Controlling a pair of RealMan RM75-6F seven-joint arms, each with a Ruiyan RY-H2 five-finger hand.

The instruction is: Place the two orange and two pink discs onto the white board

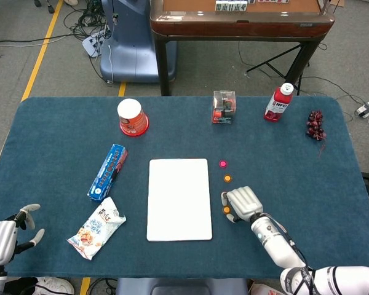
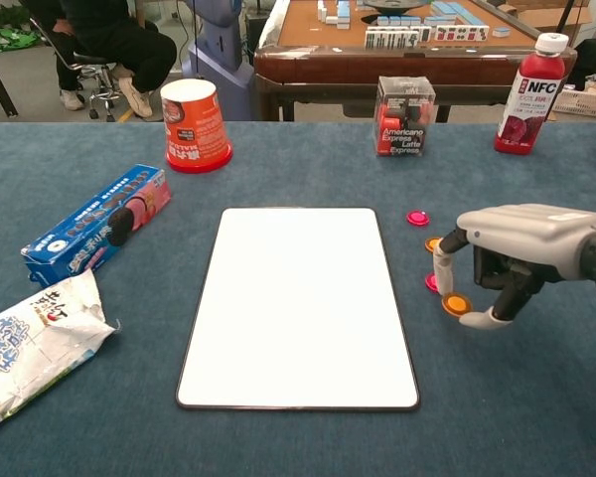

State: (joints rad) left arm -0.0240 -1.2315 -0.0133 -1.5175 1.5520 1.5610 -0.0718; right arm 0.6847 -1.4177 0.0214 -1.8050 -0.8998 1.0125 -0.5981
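Observation:
The white board (image 1: 179, 198) (image 2: 298, 303) lies flat at the table's middle. To its right my right hand (image 1: 243, 203) (image 2: 521, 256) pinches an orange disc (image 2: 456, 304) (image 1: 226, 209) between a finger and the thumb, slightly off the cloth. A pink disc (image 2: 431, 283) peeks out behind that finger. The second orange disc (image 1: 227, 178) (image 2: 432, 244) and the second pink disc (image 1: 222, 164) (image 2: 417, 218) lie further back on the cloth. My left hand (image 1: 3, 236) hangs at the table's near left corner, fingers apart and empty.
A red cup (image 1: 133, 117), a blue biscuit box (image 1: 107, 171) and a snack bag (image 1: 96, 227) stand left of the board. A coffee box (image 1: 224, 107), a red NFC bottle (image 1: 278, 102) and dark grapes (image 1: 315, 125) line the back right.

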